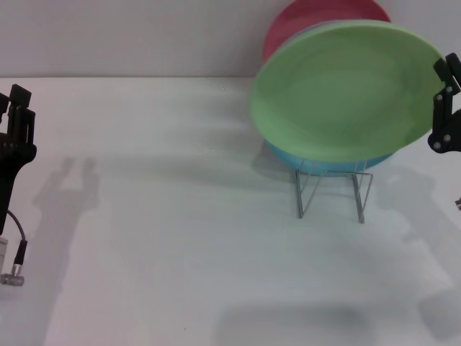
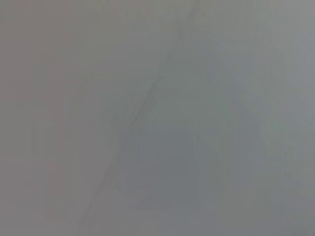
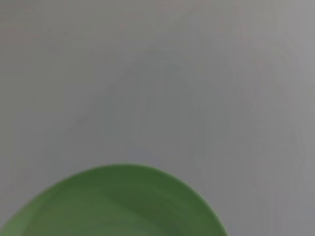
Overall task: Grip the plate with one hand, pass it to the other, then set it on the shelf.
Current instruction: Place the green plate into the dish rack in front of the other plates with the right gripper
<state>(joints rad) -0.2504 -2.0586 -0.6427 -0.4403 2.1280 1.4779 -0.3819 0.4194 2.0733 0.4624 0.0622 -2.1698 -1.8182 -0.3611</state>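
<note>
Left gripper (image 1: 16,97), black, hangs at the far left edge over the white desk (image 1: 158,238), holding nothing; its fingers are part open. Thin silver wire shelf (image 1: 331,191) stands right of centre with a teal-blue plate (image 1: 324,162) and a red plate (image 1: 302,18) in it. Round light green plate (image 1: 346,90) is tilted above the shelf, in front of both. Right gripper (image 1: 441,94) has its fingers clamped on the green plate's right rim.

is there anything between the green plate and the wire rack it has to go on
Yes. The right gripper holds the green plate above the rack, but a teal-blue plate already sits there, with a red plate behind.
</note>
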